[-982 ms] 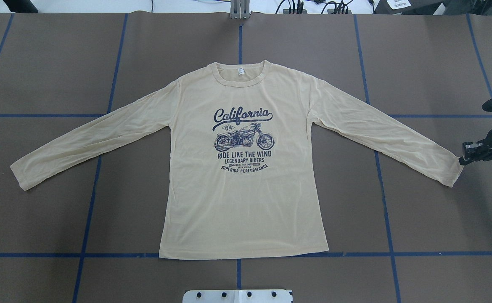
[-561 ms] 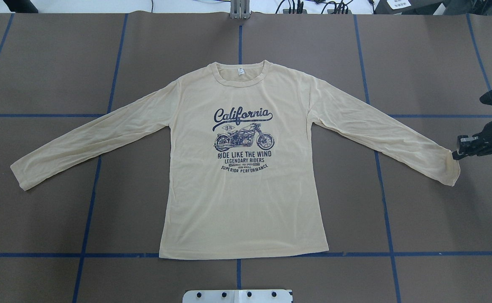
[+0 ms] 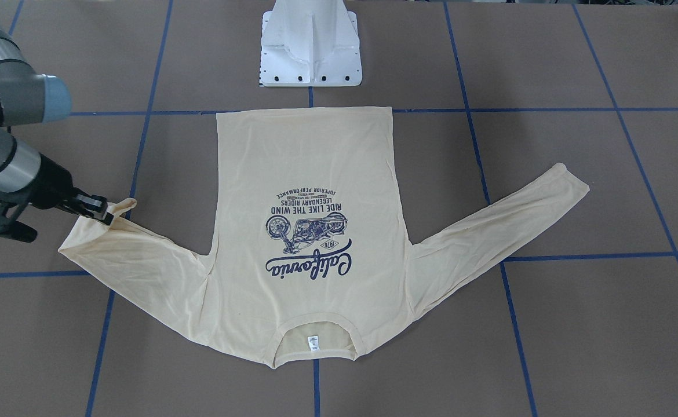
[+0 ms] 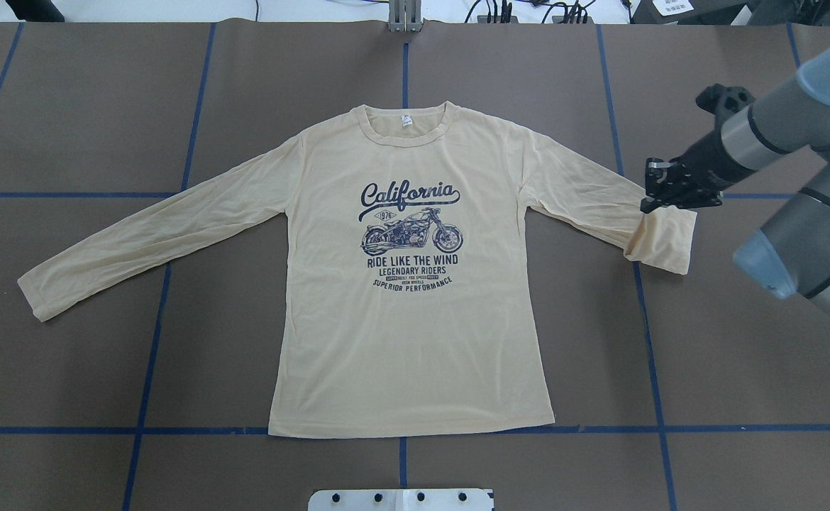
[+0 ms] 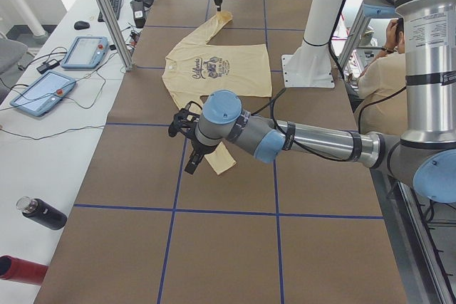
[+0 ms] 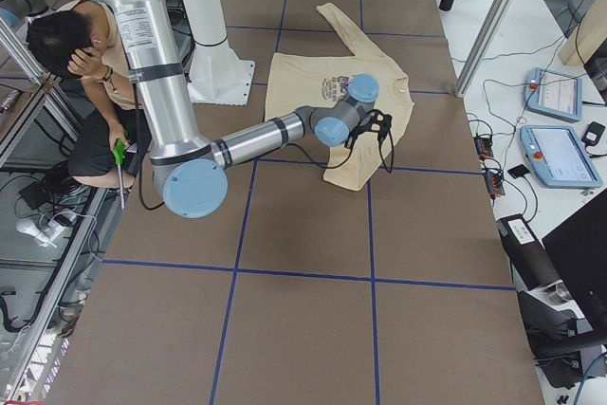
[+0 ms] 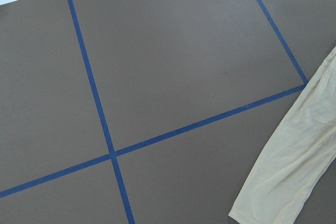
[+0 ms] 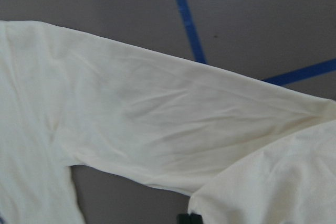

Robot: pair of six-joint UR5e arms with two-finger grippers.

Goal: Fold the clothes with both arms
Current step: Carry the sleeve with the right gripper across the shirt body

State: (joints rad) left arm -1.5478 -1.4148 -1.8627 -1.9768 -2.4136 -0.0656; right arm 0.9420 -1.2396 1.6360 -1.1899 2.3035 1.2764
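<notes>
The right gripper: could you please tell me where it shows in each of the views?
Front-facing: right gripper, left side, mid-height.
Overhead: upper right.
Exterior left: far, top centre.
Exterior right: centre, near arm's tip.
Left wrist: not in it.
Right wrist: fingers, dark sliver at bottom edge.
Landmark: the T-shirt sleeve it holds.

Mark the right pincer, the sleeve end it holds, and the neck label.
right pincer (image 4: 648,205): overhead view, between its fingertips at the sleeve.
gripped sleeve end (image 4: 665,243): overhead view, middle of the folded-back cloth.
neck label (image 3: 314,343): front-facing view, centre of white tag inside collar.
</notes>
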